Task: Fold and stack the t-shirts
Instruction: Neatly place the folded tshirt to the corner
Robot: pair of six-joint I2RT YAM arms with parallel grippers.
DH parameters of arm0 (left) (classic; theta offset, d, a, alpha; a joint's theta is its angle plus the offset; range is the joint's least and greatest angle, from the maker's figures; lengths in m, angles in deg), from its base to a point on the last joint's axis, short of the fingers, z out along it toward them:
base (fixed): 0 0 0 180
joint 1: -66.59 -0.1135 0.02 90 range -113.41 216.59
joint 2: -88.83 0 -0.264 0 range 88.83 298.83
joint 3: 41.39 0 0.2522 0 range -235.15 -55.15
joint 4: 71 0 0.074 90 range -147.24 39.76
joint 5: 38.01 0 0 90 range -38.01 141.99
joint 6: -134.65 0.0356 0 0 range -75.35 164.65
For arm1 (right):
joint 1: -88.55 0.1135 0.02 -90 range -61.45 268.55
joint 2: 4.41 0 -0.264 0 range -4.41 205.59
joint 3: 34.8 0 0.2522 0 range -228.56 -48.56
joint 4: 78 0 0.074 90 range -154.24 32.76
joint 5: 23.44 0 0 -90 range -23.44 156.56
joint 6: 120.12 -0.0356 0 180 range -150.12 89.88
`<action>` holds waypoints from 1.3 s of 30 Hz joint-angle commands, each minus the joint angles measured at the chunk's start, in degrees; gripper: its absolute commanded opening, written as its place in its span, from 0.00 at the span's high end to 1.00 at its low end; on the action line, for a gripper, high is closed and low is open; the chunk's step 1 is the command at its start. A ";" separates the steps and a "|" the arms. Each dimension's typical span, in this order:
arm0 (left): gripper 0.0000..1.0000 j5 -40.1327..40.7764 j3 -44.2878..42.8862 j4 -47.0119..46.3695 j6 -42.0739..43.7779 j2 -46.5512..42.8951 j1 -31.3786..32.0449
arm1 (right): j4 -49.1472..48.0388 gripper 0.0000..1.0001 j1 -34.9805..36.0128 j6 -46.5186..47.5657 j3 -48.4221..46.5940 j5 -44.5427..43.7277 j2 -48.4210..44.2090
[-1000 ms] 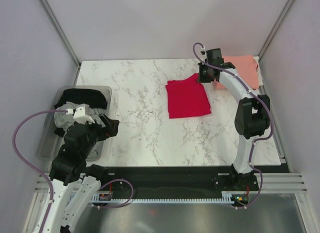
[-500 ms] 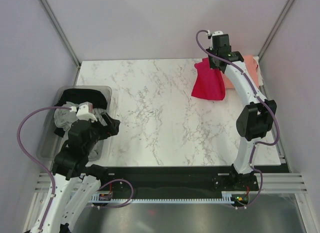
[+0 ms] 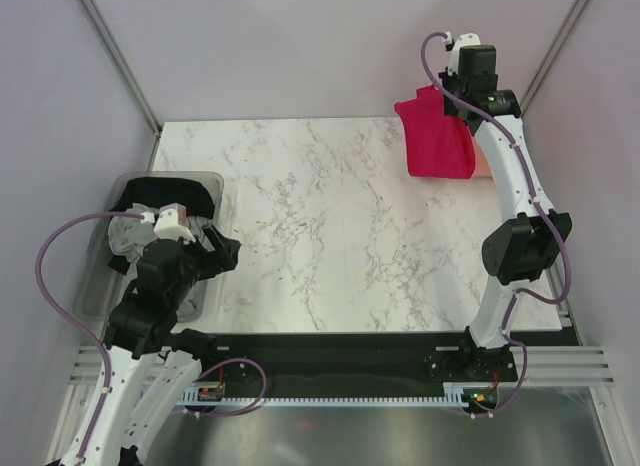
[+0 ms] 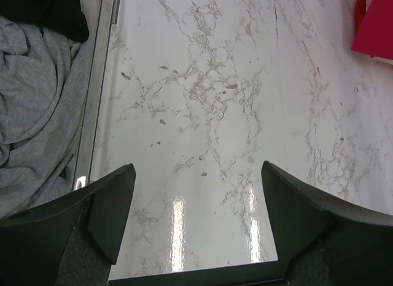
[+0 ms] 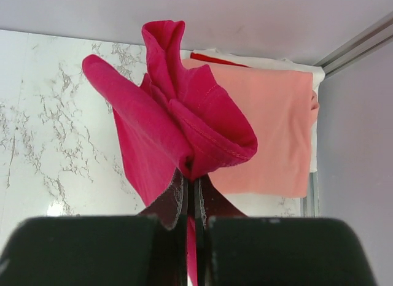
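Note:
My right gripper (image 3: pixel 452 98) is shut on the crimson red t-shirt (image 3: pixel 437 138) and holds it hanging above the table's far right corner. In the right wrist view the red shirt (image 5: pixel 178 123) is bunched at my right gripper (image 5: pixel 195 175), over the folded salmon pink t-shirt (image 5: pixel 270 129) lying flat below. The pink shirt (image 3: pixel 487 162) is mostly hidden in the top view. The grey t-shirt (image 4: pixel 37 108) and the black t-shirt (image 3: pixel 165 196) lie in the bin. My left gripper (image 4: pixel 196 206) is open and empty beside the bin.
A clear plastic bin (image 3: pixel 92 298) stands at the table's left edge. The white marble table (image 3: pixel 320 236) ends at grey walls behind and at both sides, with a metal post (image 5: pixel 356 43) at the far right corner.
My right gripper has lifted the red shirt off the table's middle and carried it up and right, over the pink shirt. The left arm has barely moved.

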 commanded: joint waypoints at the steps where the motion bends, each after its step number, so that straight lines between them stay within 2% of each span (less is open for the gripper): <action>1: 0.10 0.03 -0.24 -0.23 -0.55 0.68 0.13 | -1.41 1.00 -1.49 0.53 -3.74 2.01 -3.84; 15: 0.12 0.03 -0.24 -0.14 -0.64 1.55 0.12 | -1.41 1.00 -8.86 -1.93 -8.84 4.74 0.81; 23: 0.12 0.12 -0.33 -0.14 -0.64 2.61 0.04 | -1.14 1.00 -12.65 -4.13 -10.69 9.84 6.34; 30: 0.13 -0.06 -0.33 -0.05 -0.55 3.31 0.13 | -2.63 1.00 -13.79 -3.95 -15.17 7.91 12.06; 39: 0.14 -0.15 -0.33 -0.05 -0.64 4.10 0.13 | -11.32 1.00 -15.55 -3.08 -13.60 3.86 15.75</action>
